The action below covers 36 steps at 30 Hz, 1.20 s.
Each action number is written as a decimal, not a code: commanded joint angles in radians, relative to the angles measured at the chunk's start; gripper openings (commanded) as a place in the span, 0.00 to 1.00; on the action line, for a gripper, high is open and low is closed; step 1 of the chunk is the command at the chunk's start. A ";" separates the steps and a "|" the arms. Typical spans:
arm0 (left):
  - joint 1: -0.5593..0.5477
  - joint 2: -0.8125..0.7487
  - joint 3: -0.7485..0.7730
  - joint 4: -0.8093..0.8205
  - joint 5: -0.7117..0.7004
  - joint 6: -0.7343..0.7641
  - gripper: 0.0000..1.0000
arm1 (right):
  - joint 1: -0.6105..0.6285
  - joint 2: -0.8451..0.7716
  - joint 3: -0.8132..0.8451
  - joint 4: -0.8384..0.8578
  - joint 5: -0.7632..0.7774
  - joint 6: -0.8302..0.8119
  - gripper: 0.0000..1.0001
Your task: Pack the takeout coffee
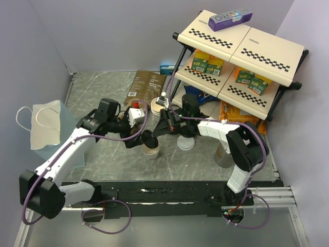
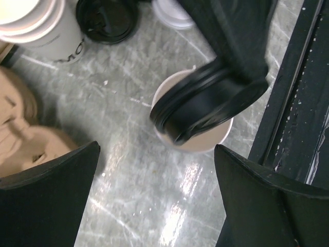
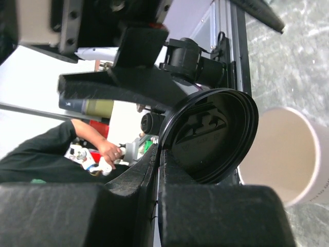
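- Left wrist view: the left gripper is spread wide, and nothing is between its fingers. It hangs over the table.
- Ahead of this gripper, about in line with the gap of its fingers, the cup stands upright on the table. Its mouth is open and tan inside.
- The right gripper has its fingers pressed together on the rim of the black lid, so it is pinching the lid.
- The lid hangs tilted over the mouth of the cup and covers a part of it. It cannot be told if the lid touches the rim.
- In the right wrist view the cup is just to the right of the lid.
- Farther ahead of the left gripper, to its left, stands a cup stack. A second lid lies flat just beside the stack.
- The brown carrier is beside the left finger of the left gripper.
- In the top view a dark pouch lies flat on the table, well beyond both grippers.
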 commanded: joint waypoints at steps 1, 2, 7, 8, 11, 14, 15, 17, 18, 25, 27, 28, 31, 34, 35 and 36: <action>-0.035 0.026 -0.008 0.085 0.044 -0.021 0.99 | -0.006 0.041 0.012 -0.026 -0.002 -0.012 0.06; -0.043 0.037 -0.008 0.105 0.041 -0.022 0.99 | -0.006 0.049 0.009 -0.031 0.002 -0.010 0.06; -0.054 0.075 -0.001 0.137 0.047 -0.022 0.99 | -0.009 0.065 0.009 -0.092 0.014 -0.045 0.06; -0.055 0.086 0.000 0.137 0.048 -0.019 0.99 | -0.009 0.066 0.010 -0.101 0.015 -0.053 0.06; -0.057 0.101 0.002 0.136 0.061 -0.011 1.00 | -0.016 0.072 0.016 -0.155 0.028 -0.085 0.07; -0.060 0.115 -0.003 0.139 0.071 -0.010 0.99 | -0.022 0.083 0.024 -0.195 0.038 -0.108 0.08; -0.060 0.117 -0.003 0.139 0.079 -0.010 0.99 | -0.026 0.083 0.024 -0.204 0.040 -0.116 0.09; -0.061 0.125 -0.001 0.141 0.087 -0.014 0.99 | -0.031 0.089 0.028 -0.218 0.043 -0.118 0.10; -0.061 0.129 0.000 0.144 0.088 -0.017 0.99 | -0.032 0.089 0.027 -0.221 0.045 -0.122 0.10; -0.064 0.147 0.003 0.144 0.102 -0.016 0.99 | -0.046 0.086 0.036 -0.278 0.058 -0.157 0.19; -0.064 0.152 0.006 0.145 0.104 -0.016 0.99 | -0.048 0.086 0.039 -0.305 0.061 -0.179 0.24; -0.066 0.155 0.008 0.145 0.105 -0.014 0.99 | -0.049 0.086 0.042 -0.313 0.061 -0.184 0.25; -0.066 0.164 0.011 0.150 0.110 -0.019 0.99 | -0.054 0.089 0.048 -0.339 0.071 -0.196 0.31; -0.066 0.174 0.015 0.151 0.122 -0.030 0.99 | -0.060 0.095 0.051 -0.351 0.080 -0.201 0.34; -0.066 0.177 0.017 0.151 0.125 -0.034 0.99 | -0.062 0.095 0.050 -0.351 0.081 -0.197 0.36; -0.066 0.178 0.017 0.154 0.130 -0.037 0.99 | -0.063 0.094 0.051 -0.356 0.081 -0.202 0.37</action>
